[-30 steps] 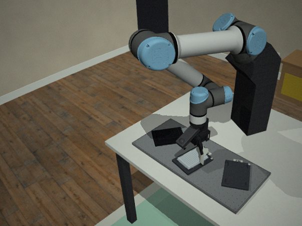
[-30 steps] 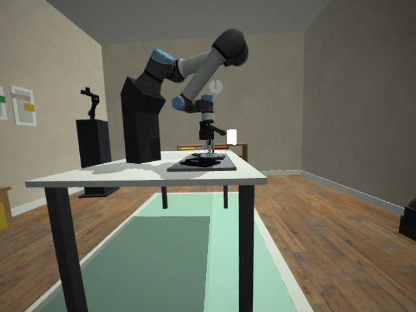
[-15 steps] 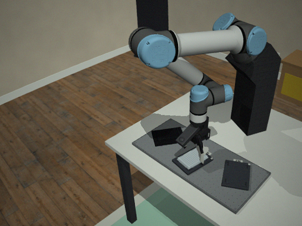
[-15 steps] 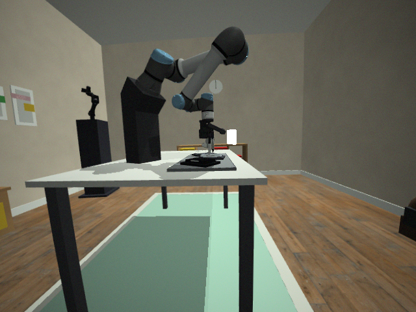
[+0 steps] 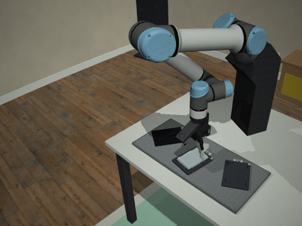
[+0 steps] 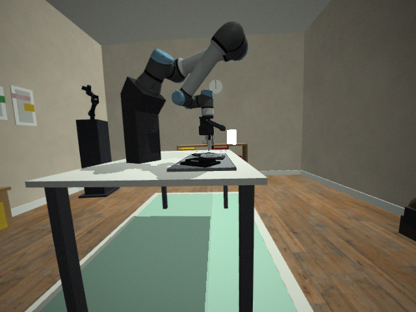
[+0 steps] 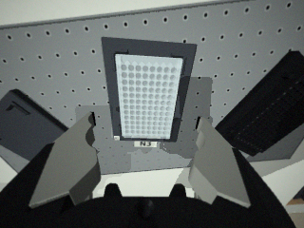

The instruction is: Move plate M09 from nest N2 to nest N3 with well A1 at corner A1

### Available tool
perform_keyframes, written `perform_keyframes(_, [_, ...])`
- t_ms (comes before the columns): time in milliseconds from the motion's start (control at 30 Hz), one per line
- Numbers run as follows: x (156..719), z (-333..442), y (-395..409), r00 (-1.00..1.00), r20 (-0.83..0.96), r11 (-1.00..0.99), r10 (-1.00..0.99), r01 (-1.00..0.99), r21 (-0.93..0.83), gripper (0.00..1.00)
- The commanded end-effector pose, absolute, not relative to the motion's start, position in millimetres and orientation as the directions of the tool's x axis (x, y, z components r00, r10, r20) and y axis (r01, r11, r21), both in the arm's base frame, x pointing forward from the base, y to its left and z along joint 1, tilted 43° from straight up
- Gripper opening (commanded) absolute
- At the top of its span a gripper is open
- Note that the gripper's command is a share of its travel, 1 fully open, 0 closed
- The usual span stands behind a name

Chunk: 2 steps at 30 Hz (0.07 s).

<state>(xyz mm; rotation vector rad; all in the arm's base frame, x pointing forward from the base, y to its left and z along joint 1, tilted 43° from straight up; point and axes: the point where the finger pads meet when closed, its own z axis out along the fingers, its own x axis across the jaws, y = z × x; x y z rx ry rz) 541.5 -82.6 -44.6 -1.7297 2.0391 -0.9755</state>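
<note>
A white multi-well plate (image 5: 190, 158) lies flat on a dark nest in the middle of the grey perforated baseplate (image 5: 201, 169). In the wrist view the plate (image 7: 148, 97) sits inside the nest frame, whose near edge carries the label N3 (image 7: 145, 143). My gripper (image 5: 199, 151) hangs a little above the plate's labelled end, fingers pointing down. Its fingers stand wide apart with nothing between them in the wrist view (image 7: 147, 123). The gripper also shows in the exterior view (image 6: 208, 143), just above the plate (image 6: 208, 155).
A black plate on a nest (image 5: 166, 135) lies at the baseplate's far left end, seen at the right of the wrist view (image 7: 271, 111). A bare dark nest (image 5: 236, 174) lies at the other end. The arm's black pedestal (image 5: 254, 91) stands behind on the white table.
</note>
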Motion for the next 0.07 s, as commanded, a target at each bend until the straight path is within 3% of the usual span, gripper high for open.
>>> perform_keyframes(0, [539.9,-42.1,-81.7,-0.234,0.199,0.047,-0.952,-0.752,-0.658,0.82])
perform_keyframes(33, [539.9,-42.1,-81.7,-0.234,0.199,0.047,-0.952,-0.752,-0.658,0.82])
